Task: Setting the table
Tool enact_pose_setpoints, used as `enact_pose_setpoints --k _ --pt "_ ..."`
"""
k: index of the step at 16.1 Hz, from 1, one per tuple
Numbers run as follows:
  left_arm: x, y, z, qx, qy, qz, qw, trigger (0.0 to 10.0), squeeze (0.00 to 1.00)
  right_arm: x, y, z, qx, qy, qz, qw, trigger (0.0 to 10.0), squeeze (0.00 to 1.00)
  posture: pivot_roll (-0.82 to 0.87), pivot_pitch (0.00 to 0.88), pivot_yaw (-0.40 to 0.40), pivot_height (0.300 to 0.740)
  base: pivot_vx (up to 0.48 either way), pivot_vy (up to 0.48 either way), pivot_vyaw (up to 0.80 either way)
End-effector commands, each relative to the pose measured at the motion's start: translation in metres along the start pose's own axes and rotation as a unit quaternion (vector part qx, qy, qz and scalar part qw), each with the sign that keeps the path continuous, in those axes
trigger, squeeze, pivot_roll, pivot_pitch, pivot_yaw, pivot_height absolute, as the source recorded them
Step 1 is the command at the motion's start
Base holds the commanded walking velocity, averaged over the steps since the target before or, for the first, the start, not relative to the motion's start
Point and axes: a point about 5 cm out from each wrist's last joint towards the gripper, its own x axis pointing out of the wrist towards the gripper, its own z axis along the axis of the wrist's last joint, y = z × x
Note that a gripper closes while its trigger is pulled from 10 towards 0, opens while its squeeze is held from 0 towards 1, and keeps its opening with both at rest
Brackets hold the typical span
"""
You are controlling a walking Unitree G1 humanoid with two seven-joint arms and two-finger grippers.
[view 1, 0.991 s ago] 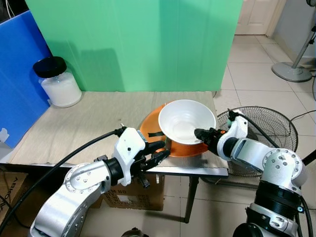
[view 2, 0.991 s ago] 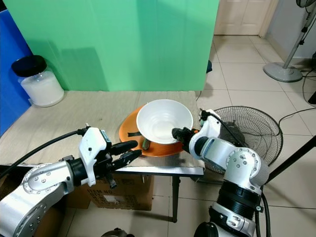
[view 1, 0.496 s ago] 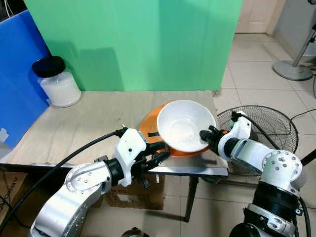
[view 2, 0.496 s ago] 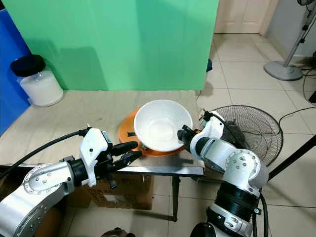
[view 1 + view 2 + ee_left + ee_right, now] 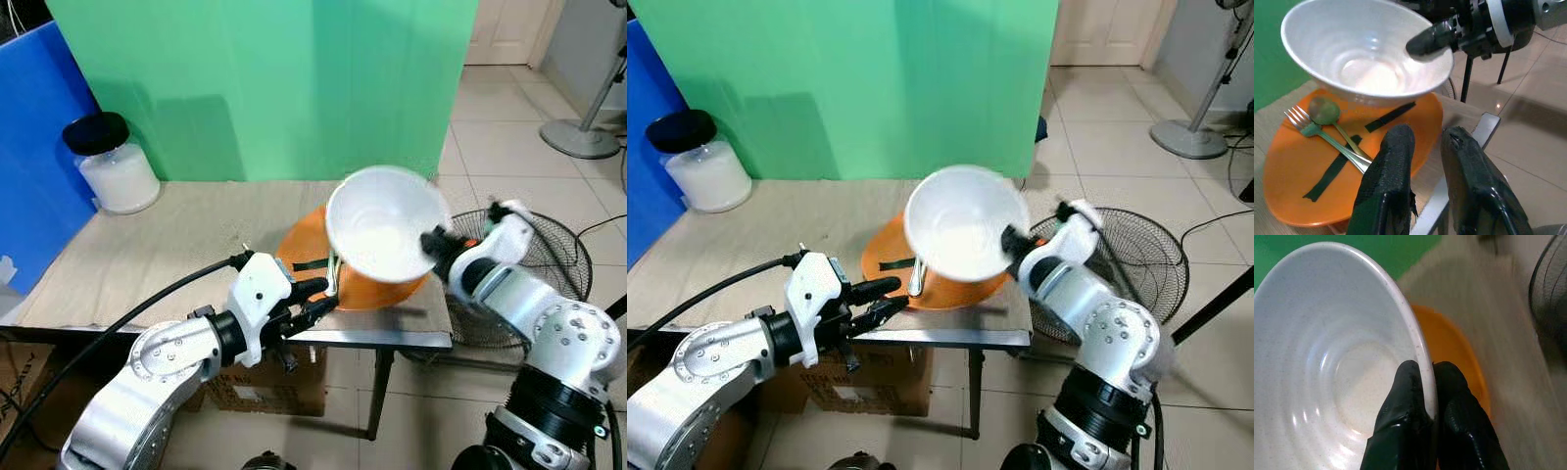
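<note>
Now, L gripper (image 5: 315, 297) hovers w/ fingers slightly apart at table (image 5: 147, 255) front edge by orange plate (image 5: 1312, 186) w/ fork (image 5: 1303, 125) & spoon (image 5: 1325, 110), while R gripper (image 5: 1427, 382) pinches white bowl (image 5: 377, 220) rim, bowl tilted above plate.

White bowl (image 5: 965, 223) in right hand (image 5: 1011, 241)

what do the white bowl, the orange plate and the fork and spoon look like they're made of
White bowl, pinched at its rim by the right gripper: probably melamine or glazed ceramic, faintly speckled with soft sheen. Orange plate: likely plastic, smooth, evenly coloured, semi-gloss. Fork and spoon: shiny metal handles; the heads look green-tinted, maybe a reflection.
</note>
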Motion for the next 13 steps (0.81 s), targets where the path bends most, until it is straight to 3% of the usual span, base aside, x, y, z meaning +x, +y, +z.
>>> enact_pose_setpoints --k 1,2,3,4,6,8,10,13 --pt "0.001 0.003 0.001 0.009 0.001 0.007 1.0 10.0 0.0 -0.006 0.013 0.012 -0.028 -0.063 0.032 0.997 0.0 0.0 0.08 0.0 0.082 0.74 0.0 0.0 0.0" --pt "0.001 0.004 0.001 0.012 -0.002 0.013 1.0 10.0 0.0 -0.01 0.015 0.015 -0.048 -0.083 0.036 0.995 0.0 0.0 0.08 0.0 0.082 0.74 0.0 0.0 0.0" --pt "0.003 0.012 0.005 0.021 -0.021 0.059 0.998 10.0 0.0 -0.02 0.019 0.017 -0.09 -0.104 0.05 0.989 0.0 0.0 0.07 0.0 0.081 0.74 0.0 0.0 0.0" --pt "0.004 0.024 0.008 0.014 -0.043 0.133 0.99 10.0 0.0 -0.031 0.021 0.019 -0.181 -0.139 0.045 0.973 9.7 0.0 0.07 0.0 0.08 0.74 0.0 0.0 0.0" --pt "0.005 0.032 0.015 -0.003 -0.074 0.198 0.977 10.0 0.0 -0.044 0.023 0.009 -0.294 -0.176 0.052 0.938 10.0 0.0 0.07 0.0 0.078 0.74 0.0 0.0 0.0" --pt "0.009 0.028 0.02 -0.006 -0.089 0.216 0.972 10.0 0.0 -0.054 0.022 -0.001 -0.3 -0.203 0.056 0.93 10.0 0.0 0.06 0.0 0.078 0.74 0.0 0.0 0.0" --pt "0.013 0.025 0.021 0.004 -0.09 0.215 0.973 10.0 0.0 -0.058 0.017 -0.005 -0.263 -0.23 0.031 0.937 10.0 0.0 0.06 0.0 0.087 0.74 0.0 0.0 -0.8" --pt "0.016 0.03 0.023 0.001 -0.096 0.231 0.968 10.0 0.0 -0.06 0.017 -0.006 -0.279 -0.251 0.034 0.926 10.0 0.0 0.05 0.0 0.095 0.74 0.0 0.0 -0.8"
